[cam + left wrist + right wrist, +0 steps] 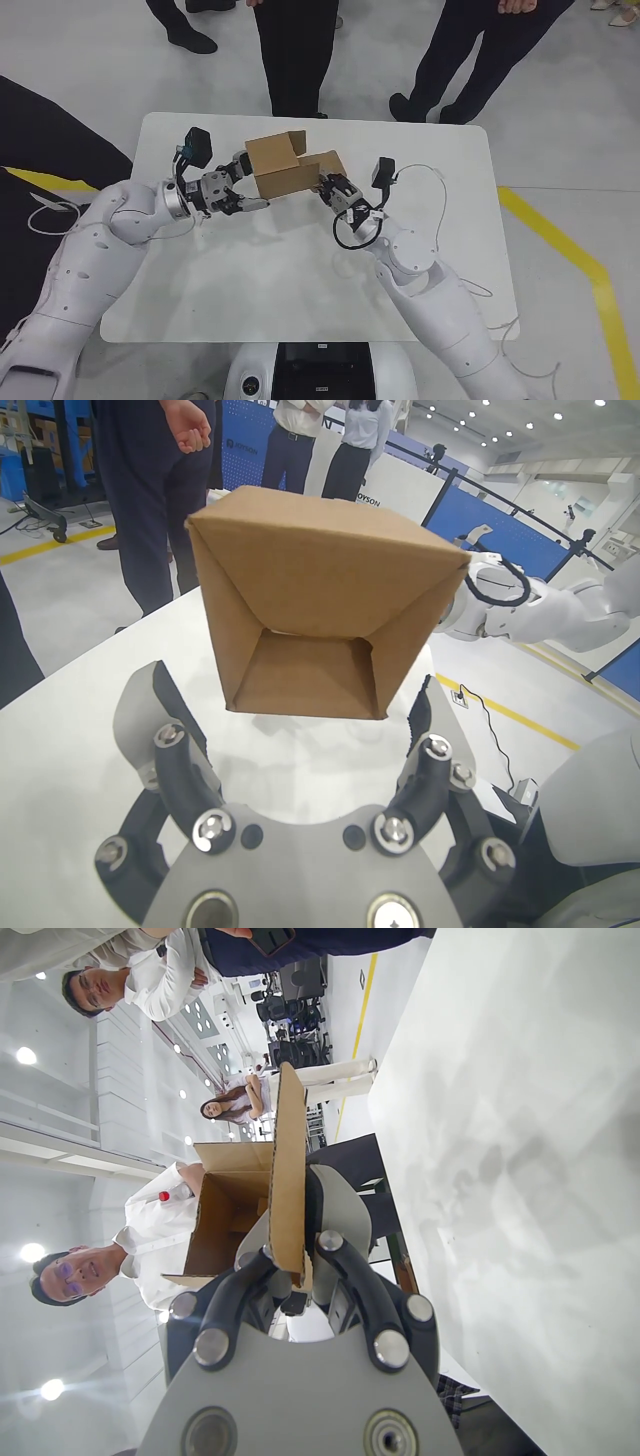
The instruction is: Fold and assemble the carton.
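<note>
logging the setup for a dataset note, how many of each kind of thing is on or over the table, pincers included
cartons: 1, the brown carton
pincers: 2, the left pincer open, the right pincer shut on a flap of the carton
tables: 1, the white table
total: 4

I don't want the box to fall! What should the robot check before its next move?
1. Right jaws shut on a carton flap: ok.
2. Left jaws open: ok.
3. Left jaws facing the carton's open end, not touching it: ok.
4. All flaps folded shut: not ok, some stick out.
5. Carton's far end closed firmly: cannot tell.
</note>
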